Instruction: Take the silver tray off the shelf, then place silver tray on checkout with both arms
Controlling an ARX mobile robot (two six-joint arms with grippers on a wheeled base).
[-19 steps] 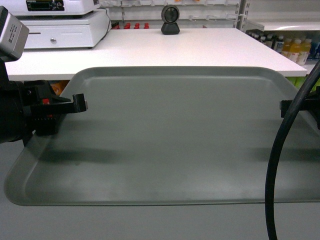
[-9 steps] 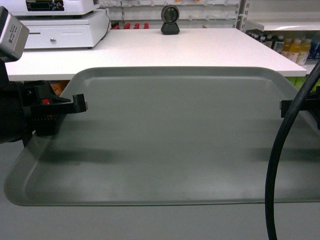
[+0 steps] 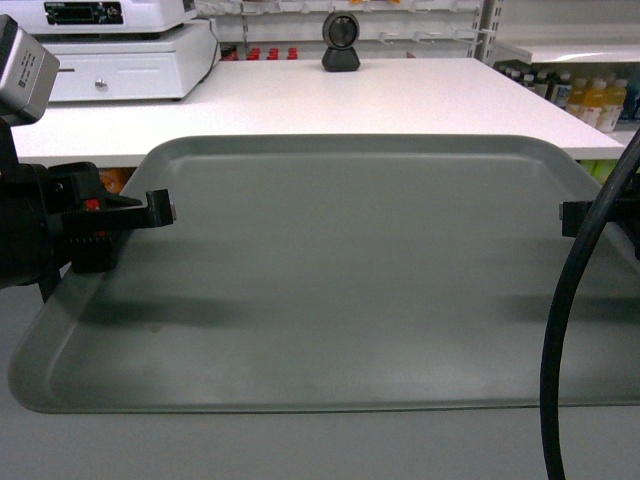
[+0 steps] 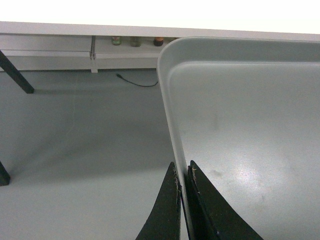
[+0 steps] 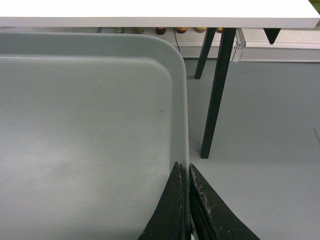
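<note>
The silver tray (image 3: 350, 270) hangs level over the grey floor, just in front of the white checkout (image 3: 400, 95). My left gripper (image 3: 160, 208) is shut on the tray's left rim. In the left wrist view, the left gripper's (image 4: 183, 172) two black fingers pinch the rim of the silver tray (image 4: 250, 125). My right gripper (image 3: 572, 214) is shut on the right rim, partly behind its black cable. In the right wrist view, the right gripper (image 5: 184, 171) clamps the rim of the silver tray (image 5: 90, 125). A white shelf (image 3: 570, 48) stands at the back right.
A white cash register (image 3: 130, 60) sits at the checkout's back left and a black scanner (image 3: 341, 40) at its back middle. Bottles (image 3: 590, 98) line the shelving on the right. Black slanted table legs (image 5: 215, 95) stand just right of the tray.
The view has shifted a little, with the checkout's front edge and the tray's far rim slightly lower in the head view. Both grippers keep their hold on the tray.
</note>
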